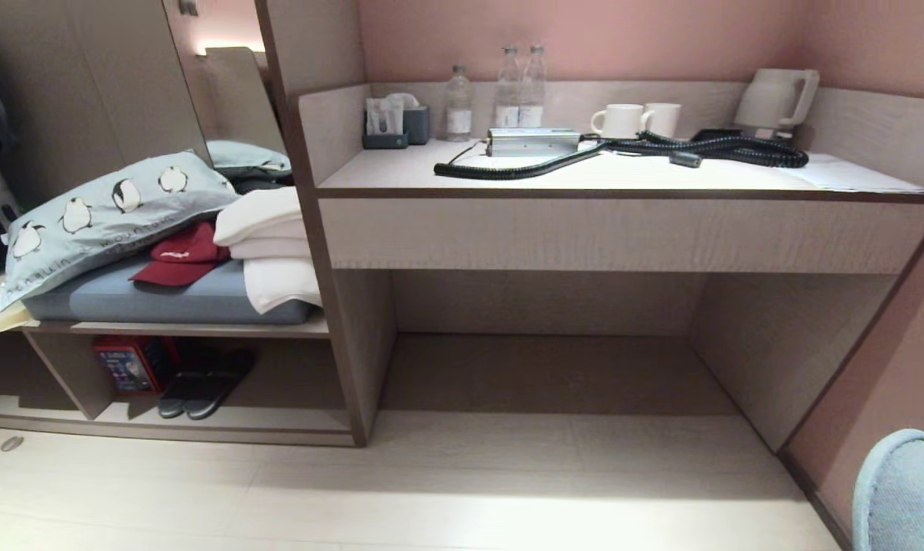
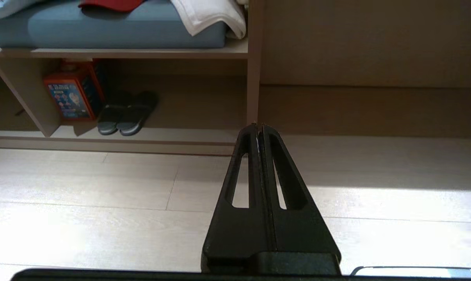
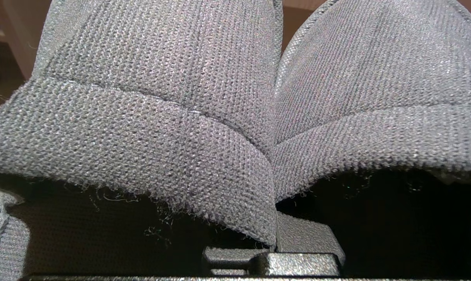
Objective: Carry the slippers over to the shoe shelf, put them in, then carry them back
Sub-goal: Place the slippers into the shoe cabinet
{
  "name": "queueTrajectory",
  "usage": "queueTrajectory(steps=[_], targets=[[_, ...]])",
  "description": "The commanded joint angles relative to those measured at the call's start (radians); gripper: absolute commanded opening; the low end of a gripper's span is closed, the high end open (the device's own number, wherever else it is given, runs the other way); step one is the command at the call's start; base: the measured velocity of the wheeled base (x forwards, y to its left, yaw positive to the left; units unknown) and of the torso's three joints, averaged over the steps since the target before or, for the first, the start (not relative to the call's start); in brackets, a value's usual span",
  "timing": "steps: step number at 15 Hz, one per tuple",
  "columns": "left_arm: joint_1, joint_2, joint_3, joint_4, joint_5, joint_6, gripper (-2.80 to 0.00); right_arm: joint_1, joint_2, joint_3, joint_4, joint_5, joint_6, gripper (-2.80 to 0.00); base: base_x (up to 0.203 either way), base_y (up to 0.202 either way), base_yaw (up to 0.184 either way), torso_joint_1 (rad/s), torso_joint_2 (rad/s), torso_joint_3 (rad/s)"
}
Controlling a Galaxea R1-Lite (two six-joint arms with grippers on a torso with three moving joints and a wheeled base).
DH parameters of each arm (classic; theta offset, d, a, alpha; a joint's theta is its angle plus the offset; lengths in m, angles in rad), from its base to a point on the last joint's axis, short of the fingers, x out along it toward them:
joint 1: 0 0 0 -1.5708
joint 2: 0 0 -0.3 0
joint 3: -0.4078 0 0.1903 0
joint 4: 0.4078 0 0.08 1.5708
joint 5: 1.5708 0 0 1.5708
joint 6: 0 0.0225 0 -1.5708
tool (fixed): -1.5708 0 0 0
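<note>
Furniture of pale wood-grain laminate is seen across the head view: a desk counter [image 1: 553,180] stands over a tall open recess [image 1: 546,344]. To its left, the shoe shelf [image 1: 201,421], a low cubby with a raised base board, is set under a bench board. On that board a blue-grey cushion [image 1: 163,298] is laid, with a penguin-print pillow [image 1: 102,214], folded white towels [image 1: 270,245] and a red cap [image 1: 178,256] upon it. Inside the shoe shelf a dark pair of sandals [image 1: 201,383] is placed beside a red box [image 1: 128,366]. On the counter a kettle [image 1: 775,99], two white mugs [image 1: 634,120], three water bottles [image 1: 507,96] and a coiled black cable [image 1: 661,149] are noted. The slippers [image 3: 235,117], light blue-grey fabric, are pinched together at their inner walls by the right gripper [image 3: 274,249], well apart from the shelf; one rounded end shows at the head view's lower right. The left gripper [image 2: 258,130] is held over the floor, fingers [image 2: 245,164] pressed together, nothing between.
</note>
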Motion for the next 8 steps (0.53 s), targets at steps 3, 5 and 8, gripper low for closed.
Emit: queueTrajectory(steps=[3, 5, 8], targets=[[0.000, -0.002, 0.002, -0.001, 0.000, 0.007, -2.80, 0.000, -0.002, 0.000, 0.000, 0.000, 0.000, -2.80, 0.000, 0.000, 0.000, 0.002, 0.00, 0.071], [0.000, -0.002, 0.002, -0.001, 0.000, 0.007, -2.80, 0.000, -0.002, 0.000, 0.000, 0.000, 0.001, -2.80, 0.000, 0.000, 0.000, 0.002, 0.00, 0.022], [0.000, 0.000, 0.002, 0.000, 0.000, 0.001, -2.80, 0.000, -0.002, 0.000, 0.000, 0.000, -0.002, -2.80, 0.000, 0.000, 0.000, 0.000, 0.00, 0.000]])
